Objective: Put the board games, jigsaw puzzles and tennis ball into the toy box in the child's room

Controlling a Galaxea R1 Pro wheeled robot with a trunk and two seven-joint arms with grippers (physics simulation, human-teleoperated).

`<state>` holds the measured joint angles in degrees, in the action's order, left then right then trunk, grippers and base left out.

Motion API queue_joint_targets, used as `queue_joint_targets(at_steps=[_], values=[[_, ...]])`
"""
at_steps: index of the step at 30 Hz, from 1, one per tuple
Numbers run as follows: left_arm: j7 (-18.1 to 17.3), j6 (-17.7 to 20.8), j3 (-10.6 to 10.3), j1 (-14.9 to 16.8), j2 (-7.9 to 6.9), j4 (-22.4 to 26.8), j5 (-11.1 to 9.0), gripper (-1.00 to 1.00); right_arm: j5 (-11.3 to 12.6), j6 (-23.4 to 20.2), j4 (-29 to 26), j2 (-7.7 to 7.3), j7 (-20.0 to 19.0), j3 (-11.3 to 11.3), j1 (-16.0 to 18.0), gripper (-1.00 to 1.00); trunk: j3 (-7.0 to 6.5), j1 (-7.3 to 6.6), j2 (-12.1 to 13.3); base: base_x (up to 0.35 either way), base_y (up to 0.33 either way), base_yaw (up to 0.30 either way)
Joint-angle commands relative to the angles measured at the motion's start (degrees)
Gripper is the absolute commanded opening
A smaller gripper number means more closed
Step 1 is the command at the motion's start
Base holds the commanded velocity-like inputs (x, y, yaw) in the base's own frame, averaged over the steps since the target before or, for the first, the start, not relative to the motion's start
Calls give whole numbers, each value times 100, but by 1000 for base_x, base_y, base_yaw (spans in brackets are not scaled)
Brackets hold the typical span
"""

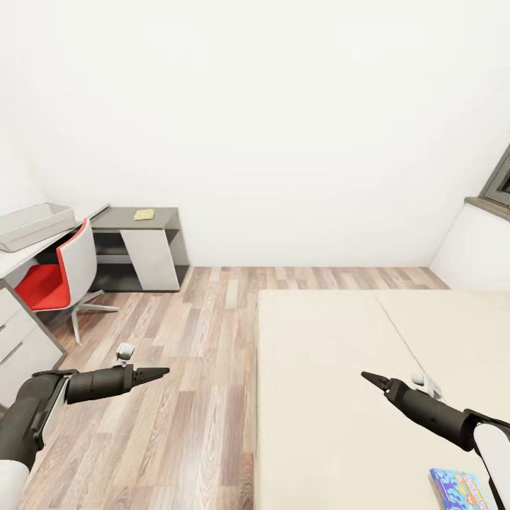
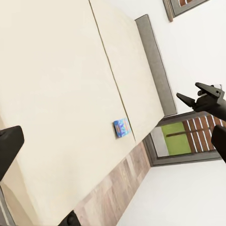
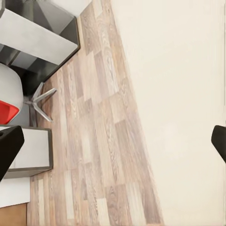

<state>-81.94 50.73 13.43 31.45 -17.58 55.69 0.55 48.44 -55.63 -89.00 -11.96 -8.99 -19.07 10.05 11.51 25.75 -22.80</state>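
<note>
A light blue board game [image 1: 460, 489] lies flat on the beige bed [image 1: 333, 397], near its front right corner, close under my right forearm; the left wrist view has it too [image 2: 122, 127]. The grey toy box [image 1: 34, 224] stands on the pale table [image 1: 18, 261] at far left. My left gripper [image 1: 160, 371] hangs over the wood floor, open and empty, its fingers [image 2: 9, 146] wide apart. Over the bed, my right gripper [image 1: 368, 377] is open as well, with nothing between its fingers [image 3: 8, 149]. One other likely toy of the task is in sight, the small flat yellowish thing on the side unit.
A red and white swivel chair [image 1: 60, 276] stands at the table. Beyond it is a lower dark-topped side unit [image 1: 142, 248] with a small flat yellowish thing [image 1: 144, 214] on top. Wood floor [image 1: 184, 354] runs between the table and the bed. A window [image 1: 499, 180] is at far right.
</note>
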Motion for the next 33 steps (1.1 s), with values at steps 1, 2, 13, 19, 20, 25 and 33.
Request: queue_joint_targets(at_steps=[1,2,13,19,20,25,33], values=[[-24,60,3,5,0,3,7,100,-54,-27,0,0,-59,-9,6,100,11,3,-12,0,-195,0],[-24,60,2,6,0,3,7,100,-54,-27,1,0,-59,-9,6,100,11,3,-12,0,-195,0],[-24,60,4,6,0,3,7,100,-54,-27,1,0,-59,-9,6,100,11,3,-12,0,-195,0],[-24,60,6,4,0,3,7,100,-54,-27,-1,0,-59,-9,6,100,11,3,-12,0,-195,0],[-24,60,5,3,0,3,7,100,-54,-27,-1,0,-59,-9,6,100,11,3,-12,0,-195,0],[-24,60,3,6,0,3,7,100,-54,-27,2,0,-59,-9,6,100,11,3,-12,0,-195,0],[-24,60,6,4,0,3,7,100,-54,-29,4,0,-60,-9,6,100,11,3,-12,0,-195,0]])
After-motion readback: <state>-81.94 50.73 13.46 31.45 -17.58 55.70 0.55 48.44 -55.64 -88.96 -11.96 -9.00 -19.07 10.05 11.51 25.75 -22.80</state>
